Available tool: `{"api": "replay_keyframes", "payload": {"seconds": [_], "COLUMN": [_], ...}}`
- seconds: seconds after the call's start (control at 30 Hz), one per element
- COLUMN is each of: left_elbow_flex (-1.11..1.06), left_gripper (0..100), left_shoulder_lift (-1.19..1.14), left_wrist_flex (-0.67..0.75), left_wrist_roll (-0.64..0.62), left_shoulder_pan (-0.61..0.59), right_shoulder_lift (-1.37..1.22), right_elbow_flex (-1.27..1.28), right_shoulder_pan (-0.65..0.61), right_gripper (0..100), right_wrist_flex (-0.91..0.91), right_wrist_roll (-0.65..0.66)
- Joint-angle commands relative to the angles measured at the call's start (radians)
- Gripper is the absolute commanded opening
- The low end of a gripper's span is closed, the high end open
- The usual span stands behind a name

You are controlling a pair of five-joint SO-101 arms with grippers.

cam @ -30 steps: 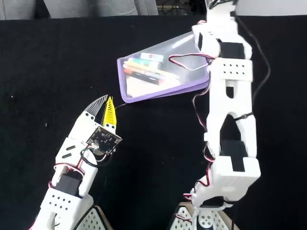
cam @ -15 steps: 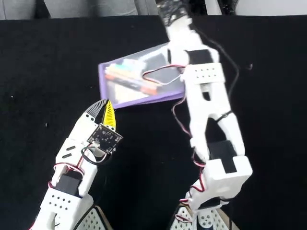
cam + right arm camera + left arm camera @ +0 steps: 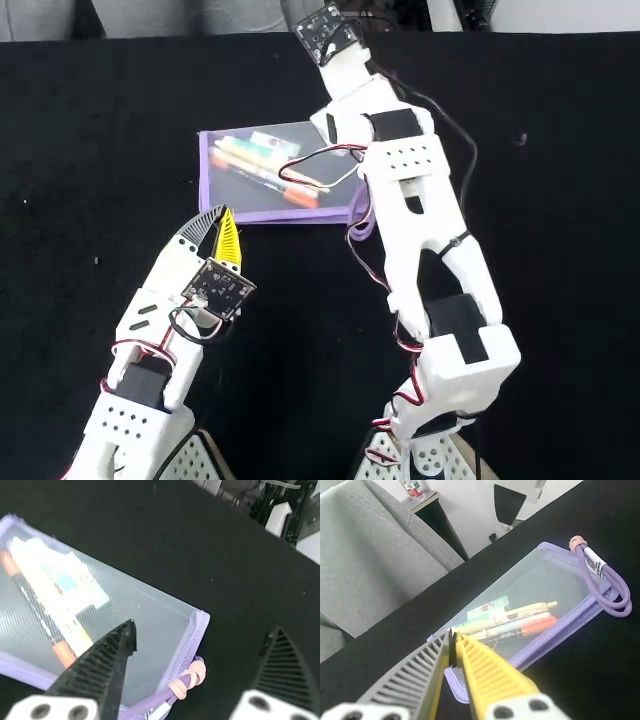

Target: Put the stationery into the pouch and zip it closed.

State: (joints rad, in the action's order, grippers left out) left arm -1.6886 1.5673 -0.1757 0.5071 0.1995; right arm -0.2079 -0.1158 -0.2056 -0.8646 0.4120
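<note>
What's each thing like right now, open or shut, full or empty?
pouch, flat on the table, cannot tell if closed
pens, inside the pouch
strap, loose at the pouch's corner
left hand, shut, empty
right hand, open, empty, over the pouch

Left gripper [image 3: 222, 215] pinched tight — tips near pouch [image 3: 228, 195] edge. Right gripper [image 3: 200, 630] spread wide — above pouch corner.
</note>
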Motion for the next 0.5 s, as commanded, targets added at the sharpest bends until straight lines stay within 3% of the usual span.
{"api": "replay_keyframes", "payload": {"seconds": [0.0,0.17,0.27,0.47], "left_elbow_flex": [-0.021,-0.021,-0.021,-0.021], "left_gripper": [3,3,3,3], "left_shoulder_lift": [0.011,0.011,0.011,0.012], "left_wrist_flex": [-0.005,-0.006,-0.006,-0.006], "left_wrist_roll": [-0.014,-0.032,-0.178,-0.485], "left_shoulder_pan": [-0.019,-0.082,-0.139,-0.243], "right_shoulder_lift": [0.131,0.266,0.335,0.446], "right_elbow_flex": [-0.015,-0.008,-0.008,-0.008], "right_shoulder_pan": [0.043,0.092,0.112,0.121], "right_gripper": [37.8,37.8,37.4,15.0], "right_wrist_flex": [-0.061,-0.193,-0.287,-0.431], "right_wrist_roll": [0.006,0.002,0.0,0.0]}}
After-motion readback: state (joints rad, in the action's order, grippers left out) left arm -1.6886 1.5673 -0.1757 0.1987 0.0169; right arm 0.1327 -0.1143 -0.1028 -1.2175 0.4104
